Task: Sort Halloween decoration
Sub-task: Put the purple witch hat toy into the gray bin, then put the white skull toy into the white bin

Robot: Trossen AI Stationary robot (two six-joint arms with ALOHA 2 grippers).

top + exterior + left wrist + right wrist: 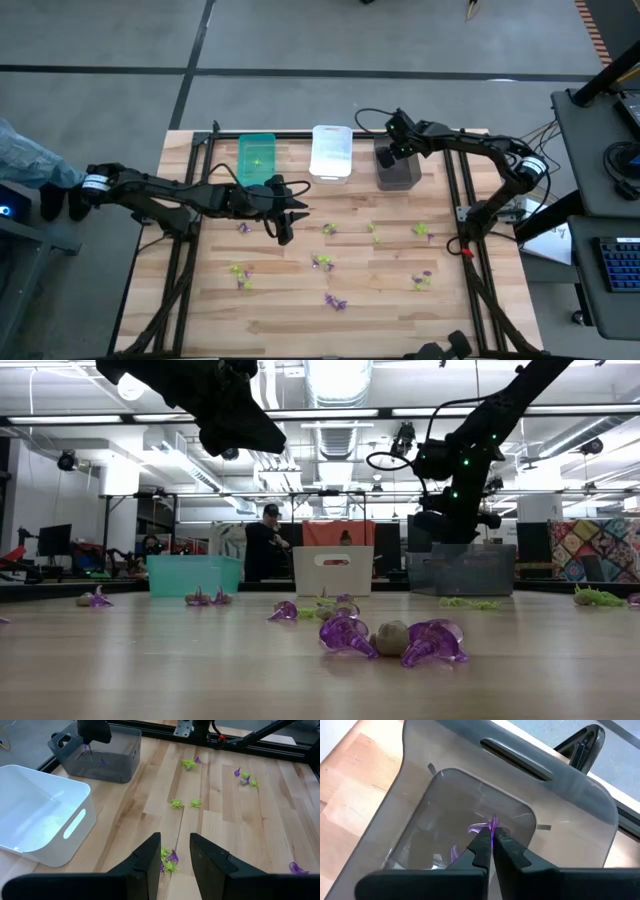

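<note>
Right gripper [491, 845] above the dark grey bin [580, 795], fingers pinched together on a purple spiky trinket [492, 826] over the bin's inside; a second purple trinket [455, 852] lying on the bin floor. Left gripper [174, 855] hanging over the middle of the wooden table [380, 300], jaws partly apart, nothing between them; below the gap, a small cluster of yellow-green and purple trinkets [169, 860]. White bin [331, 152] between the grey bin and the green bin [256, 158], all three along the table's far edge. Remaining purple and yellow-green trinkets [330, 262] scattered across the table.
</note>
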